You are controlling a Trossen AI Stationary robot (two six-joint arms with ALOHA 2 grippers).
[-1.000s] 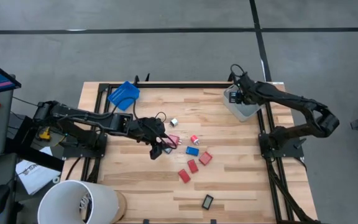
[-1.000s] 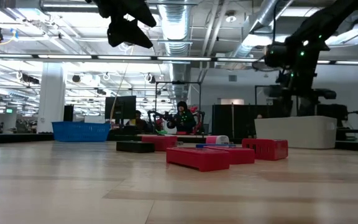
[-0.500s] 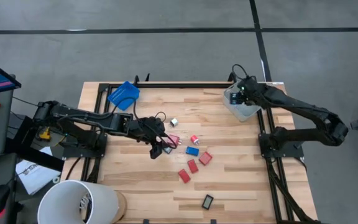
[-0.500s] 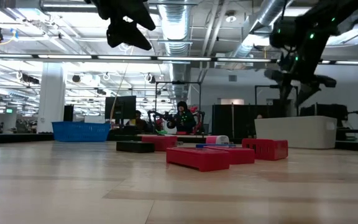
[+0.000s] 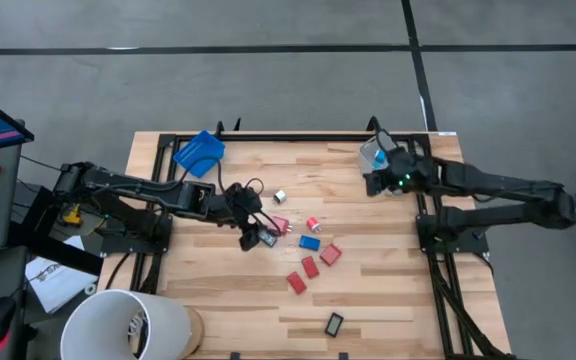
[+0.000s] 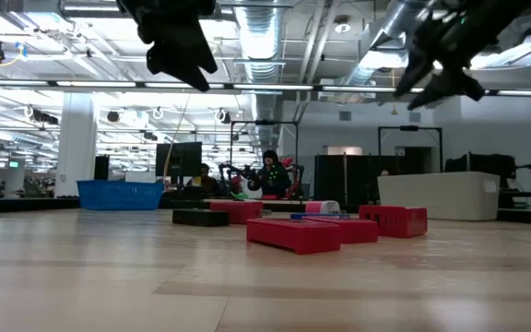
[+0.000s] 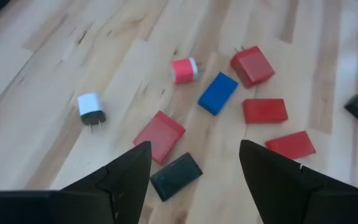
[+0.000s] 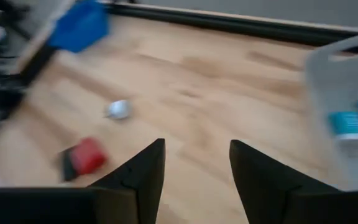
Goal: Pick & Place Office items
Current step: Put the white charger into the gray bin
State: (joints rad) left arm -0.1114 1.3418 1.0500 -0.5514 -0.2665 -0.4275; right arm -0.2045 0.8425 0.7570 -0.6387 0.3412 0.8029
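The office items lie scattered mid-table: a white plug [image 7: 92,109], a red-and-white plug [image 7: 184,70], a blue block [image 5: 309,242], several red blocks [image 5: 310,267] and a black rectangle [image 7: 176,176]. Another black rectangle [image 5: 334,323] lies near the front edge. My left gripper [image 5: 260,238] hangs open above the cluster's left end, tipped downward, nothing between its fingers [image 7: 129,171]. My right gripper [image 5: 373,183] is open and holds nothing; it hovers by the near-left corner of the clear bin [image 5: 380,158]. A cyan piece [image 8: 347,121] lies in the bin.
A blue tray [image 5: 199,152] sits at the table's far left. A big white bucket [image 5: 128,325] stands off the near-left corner. Bare wood stretches between the item cluster and the bin, and along the near edge.
My right gripper has swung off the bin toward the table's near edge and middle and has risen, its arm stretching out low and flat. My left gripper has stayed over the cluster and tipped a little further down. The items have not moved.
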